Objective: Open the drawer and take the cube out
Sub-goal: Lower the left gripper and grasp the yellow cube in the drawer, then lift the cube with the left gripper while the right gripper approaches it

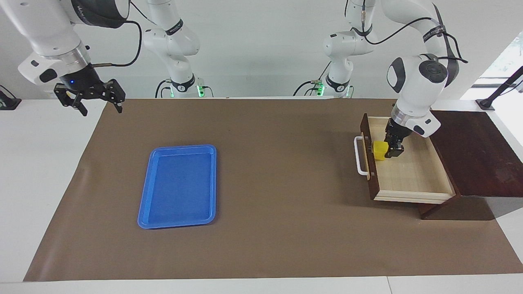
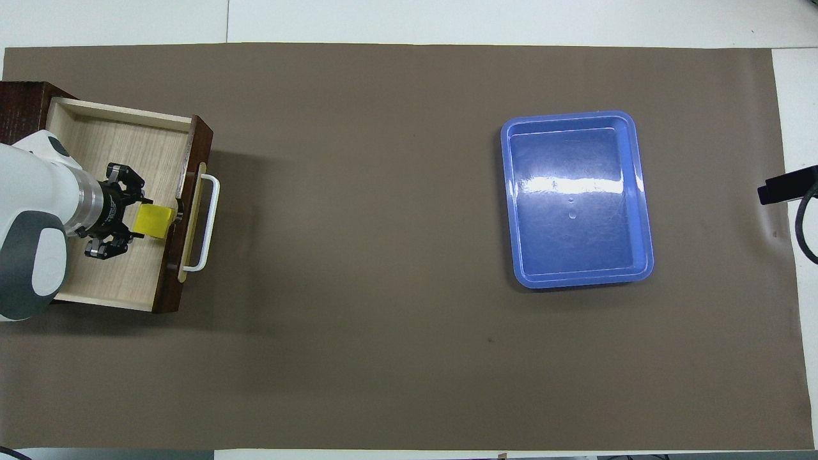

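You have the drawer (image 1: 412, 175) pulled out of its dark brown box (image 1: 474, 155) at the left arm's end of the table, its white bar handle (image 1: 359, 156) facing the blue tray. The cube (image 1: 380, 150) sits inside the drawer, close against the inner face of the drawer front, at about nine o'clock from the tray in the overhead view. The left gripper (image 1: 393, 148) is down in the drawer with its jaws closing around the cube; the drawer front stands immediately beside the grip, and the side walls flank it. The blue tray (image 1: 178, 185) lies on the brown mat (image 1: 261, 245) well apart from the drawer, toward the right arm's end. The right gripper (image 1: 98, 104) waits raised by the middle part of the mat's edge at that end, jaws apart, holding nothing.
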Robot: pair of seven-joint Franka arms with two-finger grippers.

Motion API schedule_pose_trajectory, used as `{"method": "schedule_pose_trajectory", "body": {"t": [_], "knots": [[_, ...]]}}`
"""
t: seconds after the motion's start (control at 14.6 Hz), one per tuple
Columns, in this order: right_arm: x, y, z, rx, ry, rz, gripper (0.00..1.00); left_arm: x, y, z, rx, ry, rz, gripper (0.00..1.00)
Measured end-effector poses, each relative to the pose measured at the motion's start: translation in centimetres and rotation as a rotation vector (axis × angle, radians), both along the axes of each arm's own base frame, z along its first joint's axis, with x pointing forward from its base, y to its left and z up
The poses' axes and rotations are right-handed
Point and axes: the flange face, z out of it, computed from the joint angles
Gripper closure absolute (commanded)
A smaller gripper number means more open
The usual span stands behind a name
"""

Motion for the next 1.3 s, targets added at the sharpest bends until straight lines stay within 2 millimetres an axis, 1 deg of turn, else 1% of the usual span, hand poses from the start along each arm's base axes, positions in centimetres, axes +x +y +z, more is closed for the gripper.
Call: {"method": "schedule_pose_trajectory", "body": {"t": [0.07,0.14,0.21,0.34,0.41,0.48,0.55,0.68,0.75,0.89,0.96,1.09,1.16,1.3], "knots": [[0.0,0.2,0.0,0.012,-0.001,-0.002,0.00,0.2,0.0,0.5,-0.002,-0.011,0.002,1.00],[0.0,0.3,0.0,0.027,-0.003,-0.002,0.00,0.7,-0.2,1.5,-0.010,-0.031,0.007,1.00],[0.0,0.5,-0.1,0.039,-0.003,-0.003,0.00,1.3,-0.4,3.0,-0.026,-0.060,0.012,1.00],[0.0,1.1,-0.7,0.060,0.007,-0.056,0.00,2.3,-1.1,6.9,-0.055,-0.111,0.014,1.00],[0.1,1.9,-1.2,0.072,0.015,-0.102,0.00,2.5,-2.0,8.6,-0.070,-0.118,0.006,1.00],[0.1,4.1,-2.5,0.093,0.043,-0.179,0.00,2.3,-4.9,10.6,-0.095,-0.118,-0.001,1.00],[0.0,5.8,-3.7,0.116,0.073,-0.249,0.00,1.8,-7.9,10.9,-0.112,-0.116,0.025,1.00],[0.0,8.2,-5.9,0.169,0.135,-0.408,0.00,0.3,-14.0,10.7,-0.139,-0.103,0.105,1.00],[0.3,9.4,-7.2,0.196,0.169,-0.494,0.00,-0.7,-16.7,10.5,-0.149,-0.093,0.149,1.00],[1.5,12.2,-9.9,0.236,0.231,-0.670,0.00,-2.4,-21.2,9.9,-0.164,-0.073,0.238,1.00],[2.1,14.0,-11.4,0.249,0.267,-0.752,0.00,-3.2,-23.4,9.1,-0.166,-0.055,0.273,1.00],[3.1,17.5,-14.2,0.298,0.339,-0.868,0.00,-4.6,-27.6,6.8,-0.163,-0.019,0.338,1.00],[3.4,19.0,-15.4,0.323,0.371,-0.911,0.00,-5.1,-29.3,5.9,-0.168,-0.013,0.368,1.00],[3.5,21.0,-17.6,0.372,0.429,-0.983,0.00,-6.0,-32.0,5.4,-0.184,-0.013,0.415,1.00]]}}
